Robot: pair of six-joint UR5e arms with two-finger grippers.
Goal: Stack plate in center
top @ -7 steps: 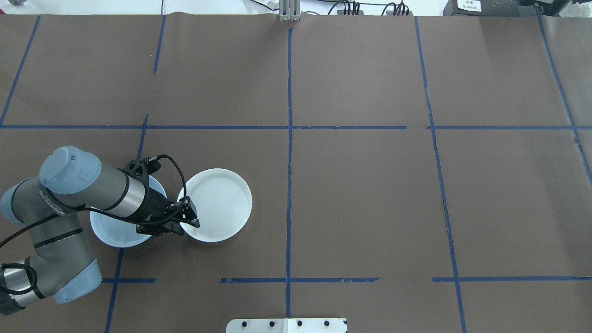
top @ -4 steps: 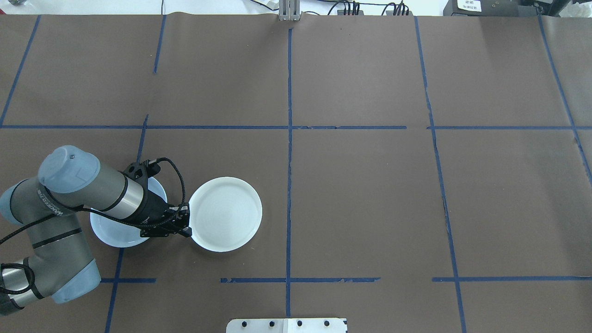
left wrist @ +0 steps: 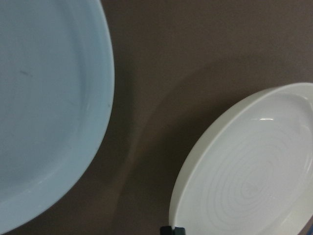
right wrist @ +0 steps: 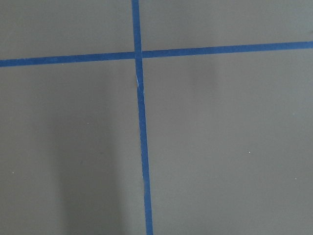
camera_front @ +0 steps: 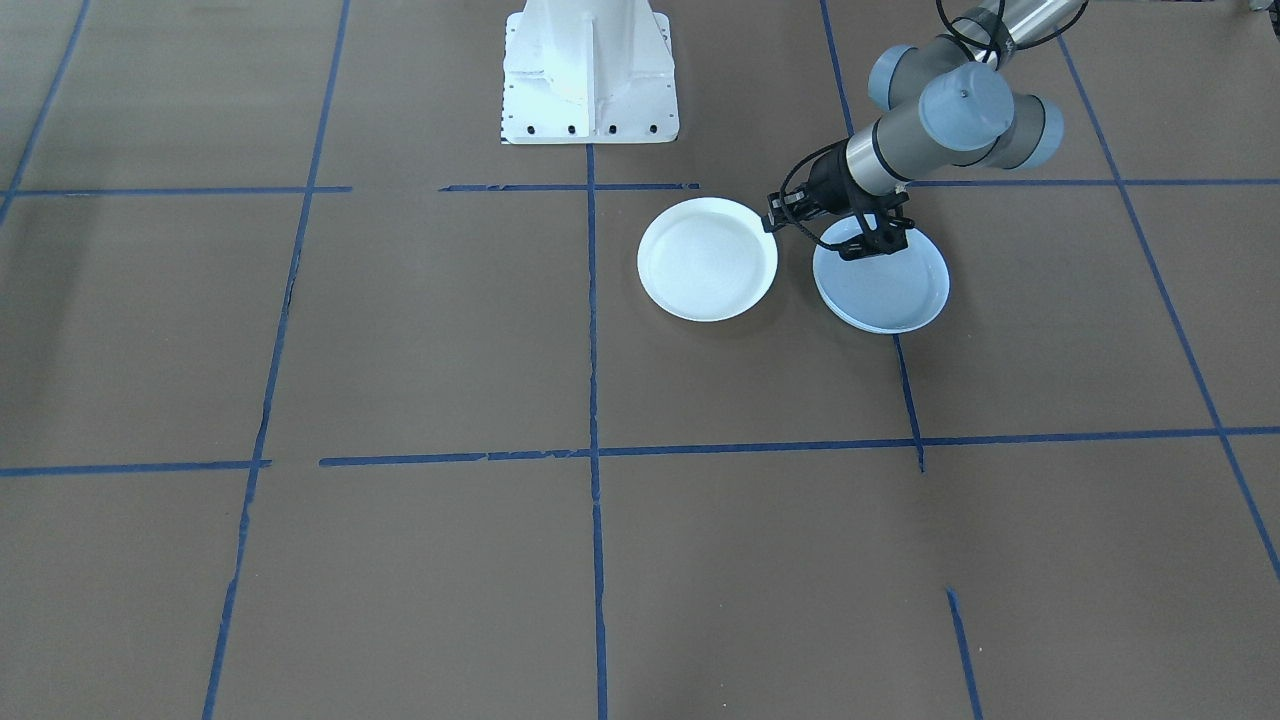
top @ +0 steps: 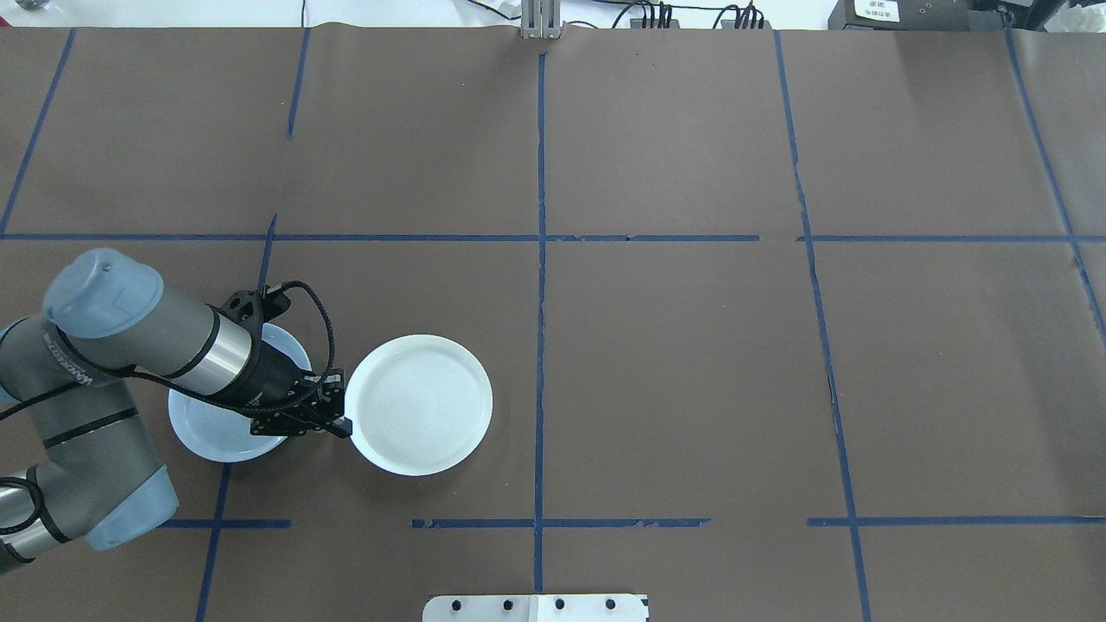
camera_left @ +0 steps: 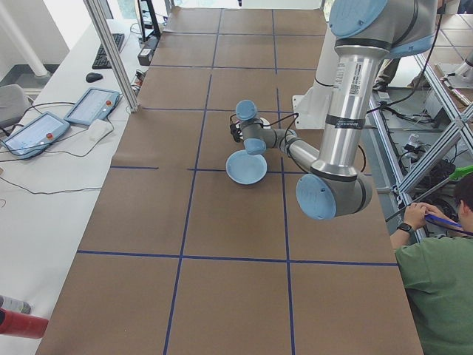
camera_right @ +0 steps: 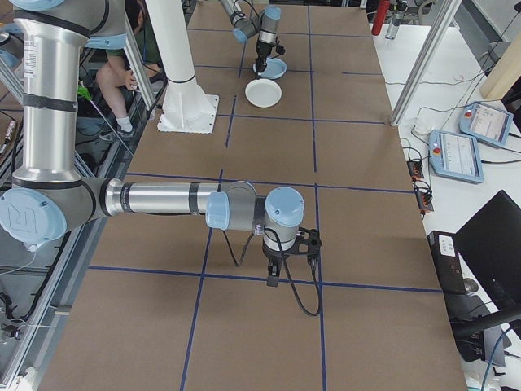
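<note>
blue-grey plate [top: 203, 432] | flat on table (arm overhangs it) | white plate [top: 419, 404] just beside

Brown table covering [top: 674, 363] gridded with blue tape [top: 541, 302]; white side benches [camera_left: 52, 177] hold tablets [camera_left: 92, 106].

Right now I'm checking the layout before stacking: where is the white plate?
In the overhead view the white plate lies left of the central tape line, just right of the blue-grey plate, with the left gripper at its left rim.

The overhead view looks forward and down; the front-facing view looks back at it (steeply). Both share the white plate [top: 419, 405] and blue-grey plate [camera_front: 893, 293]. The left wrist camera sits just above both.
</note>
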